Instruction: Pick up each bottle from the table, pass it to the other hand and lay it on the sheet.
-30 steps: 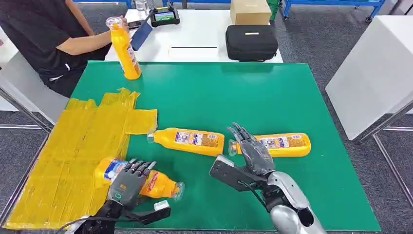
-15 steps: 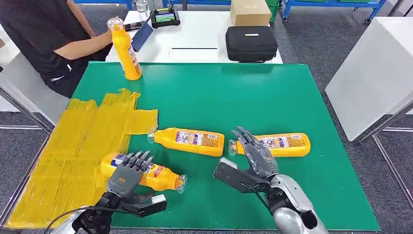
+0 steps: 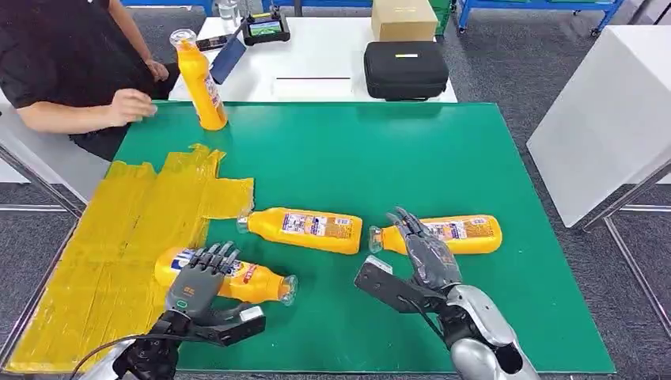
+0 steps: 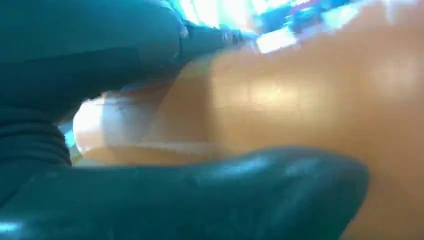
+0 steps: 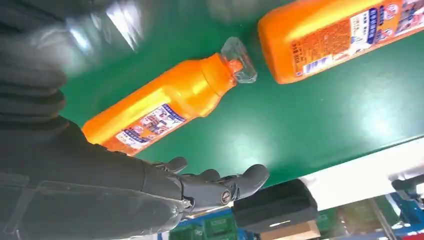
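Four orange bottles are on the green table (image 3: 380, 150). One bottle (image 3: 198, 79) stands up at 11 o'clock, close to a person's hand (image 3: 130, 104). We think the person just put it there for us. The other three lie on their sides, so they can't tip over.

Our left hand (image 3: 198, 283) is on top of the near bottle (image 3: 245, 281) at 7 o'clock. Our fingers are spread over it, and up close they look straight and open. We think we are just moving the hand over it. Its bottom lies on the yellow sheet (image 3: 119, 237) and its cap sticks out over the green.

Our right hand (image 3: 423, 253) holds nothing, with fingers spread wide. It hovers at 5 o'clock, right by the cap of the right bottle (image 3: 459, 233). We guess it will grab that one next. The middle bottle (image 3: 305, 229) lies just beside it, cap pointing at the sheet.
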Action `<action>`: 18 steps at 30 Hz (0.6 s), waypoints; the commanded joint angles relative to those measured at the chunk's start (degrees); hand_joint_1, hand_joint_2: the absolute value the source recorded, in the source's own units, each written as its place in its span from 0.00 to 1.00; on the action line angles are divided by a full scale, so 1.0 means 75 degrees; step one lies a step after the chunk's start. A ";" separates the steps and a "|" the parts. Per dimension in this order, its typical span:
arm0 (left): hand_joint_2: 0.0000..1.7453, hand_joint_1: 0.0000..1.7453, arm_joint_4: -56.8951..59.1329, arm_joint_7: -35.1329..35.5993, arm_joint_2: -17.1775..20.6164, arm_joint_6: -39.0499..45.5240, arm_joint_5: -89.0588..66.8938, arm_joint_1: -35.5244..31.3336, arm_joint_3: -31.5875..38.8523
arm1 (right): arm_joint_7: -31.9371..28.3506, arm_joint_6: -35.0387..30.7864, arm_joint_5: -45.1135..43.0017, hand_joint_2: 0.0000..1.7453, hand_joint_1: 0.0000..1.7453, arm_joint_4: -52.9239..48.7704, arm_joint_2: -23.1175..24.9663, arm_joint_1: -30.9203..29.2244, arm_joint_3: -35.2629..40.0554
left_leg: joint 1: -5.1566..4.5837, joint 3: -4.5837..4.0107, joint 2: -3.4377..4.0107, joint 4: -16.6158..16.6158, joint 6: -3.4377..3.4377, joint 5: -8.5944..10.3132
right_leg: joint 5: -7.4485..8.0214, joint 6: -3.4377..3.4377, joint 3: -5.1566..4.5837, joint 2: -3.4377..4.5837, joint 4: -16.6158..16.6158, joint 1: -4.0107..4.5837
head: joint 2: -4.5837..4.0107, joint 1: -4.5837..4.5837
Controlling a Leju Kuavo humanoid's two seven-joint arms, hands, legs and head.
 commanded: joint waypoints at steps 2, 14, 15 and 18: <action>0.00 0.00 -0.2728 -0.1692 -0.0389 0.2615 0.3368 0.1279 0.2512 | 0.0043 -0.0019 0.0150 1.00 0.00 0.0265 -0.0571 0.0111 -0.0186 | 0.0016 -0.0009 0.0017 0.0014 -0.0028 -0.0020 | -0.0011 0.0007 -0.0009 -0.0002 -0.0001 0.0014 | 0.0000 -0.0003; 0.00 0.00 -0.5428 -0.4464 -0.1317 0.3627 0.6143 0.3454 0.4089 | -0.0195 -0.0260 0.1166 1.00 0.00 -0.2899 -0.2082 0.3252 -0.2628 | -0.0017 -0.0027 -0.0047 0.0023 0.0002 -0.0053 | -0.0059 0.0041 -0.0017 -0.0053 0.0006 -0.0007 | 0.0000 0.0003; 0.00 0.00 -0.5430 -0.4483 -0.1314 0.3627 0.6163 0.3469 0.4097 | -0.0225 -0.0265 0.1171 1.00 0.00 -0.2940 -0.2098 0.3335 -0.2704 | -0.0018 -0.0022 -0.0044 0.0019 0.0000 -0.0055 | -0.0060 0.0041 -0.0009 -0.0050 0.0003 -0.0007 | 0.0000 -0.0003; 0.00 0.00 -0.5401 -0.4492 -0.1322 0.3627 0.6234 0.3438 0.4086 | -0.0180 -0.0220 0.1268 1.00 0.00 -0.2903 -0.2061 0.3319 -0.2711 | -0.0023 -0.0017 -0.0018 0.0011 0.0007 -0.0070 | -0.0055 0.0038 -0.0010 -0.0026 -0.0002 -0.0017 | 0.0000 -0.0003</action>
